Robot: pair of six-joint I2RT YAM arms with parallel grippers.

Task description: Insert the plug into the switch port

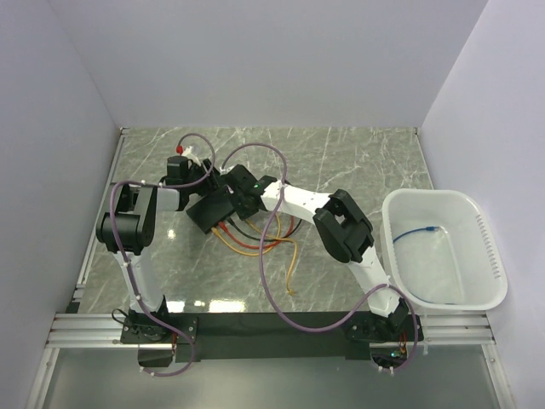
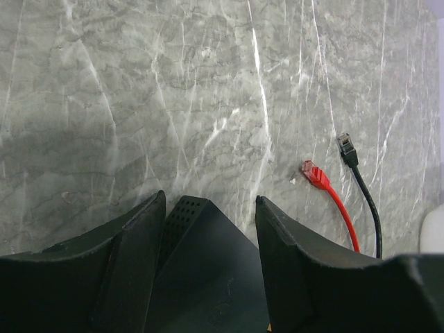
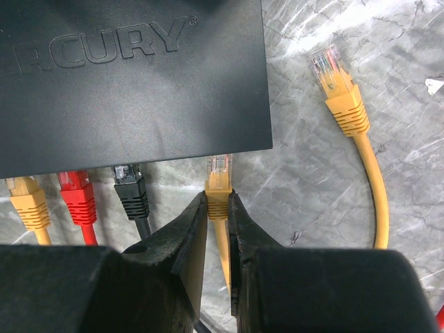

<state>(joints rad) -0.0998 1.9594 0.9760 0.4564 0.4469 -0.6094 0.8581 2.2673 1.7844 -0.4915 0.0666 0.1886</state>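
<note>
The switch (image 1: 207, 213) is a flat matte-black box, tilted up off the table in the top view. My left gripper (image 1: 203, 181) is part open around one corner of it; in the left wrist view the switch (image 2: 208, 277) fills the gap of that gripper (image 2: 208, 201). My right gripper (image 3: 218, 198) is shut on a yellow plug (image 3: 219, 182). The plug's clear tip sits at the switch's (image 3: 132, 76) socket edge; I cannot tell whether it is inside. Yellow (image 3: 28, 201), red (image 3: 76, 198) and black (image 3: 132, 191) plugs sit in that edge to the left.
A loose yellow plug (image 3: 340, 90) lies right of the switch. Loose red (image 2: 316, 173) and black (image 2: 345, 147) plug ends lie on the marble table. Cables trail under the switch (image 1: 264, 243). A white bin (image 1: 477, 290) holding a blue cable (image 1: 421, 232) stands at the right.
</note>
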